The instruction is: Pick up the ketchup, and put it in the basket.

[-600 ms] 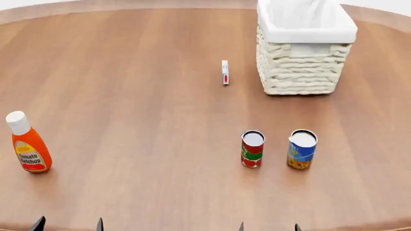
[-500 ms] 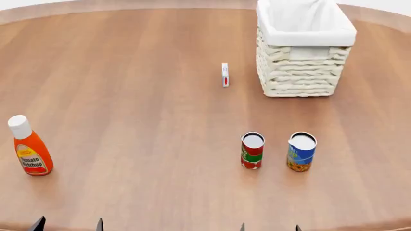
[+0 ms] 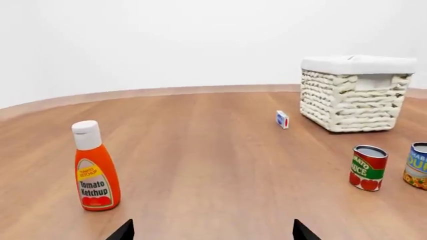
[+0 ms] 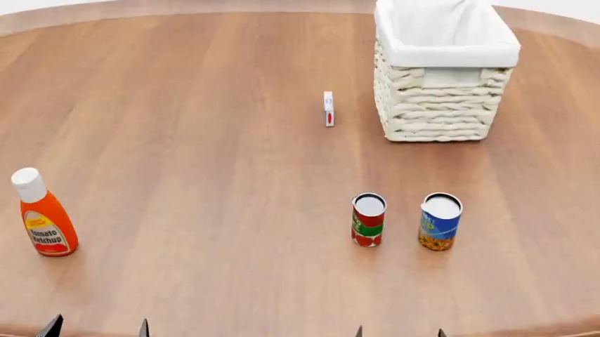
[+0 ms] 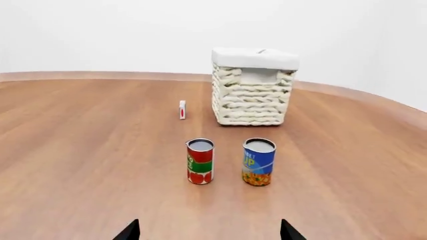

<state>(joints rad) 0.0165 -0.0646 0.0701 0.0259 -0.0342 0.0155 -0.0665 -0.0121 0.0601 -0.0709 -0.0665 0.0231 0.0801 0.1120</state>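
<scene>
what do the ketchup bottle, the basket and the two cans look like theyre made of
Ketchup: smooth orange-red plastic by the look, with a white cap and a yellow printed label.
Basket: cream woven wicker, thick braided strands showing, with a white liner, apparently cloth, folded over the rim.
Red-and-green can and blue can: probably metal, with pale grey flat tops and wrapped printed labels; being rendered, the finish is uncertain.

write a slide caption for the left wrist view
Ketchup stands upright on the wooden table, basket beyond.
</scene>
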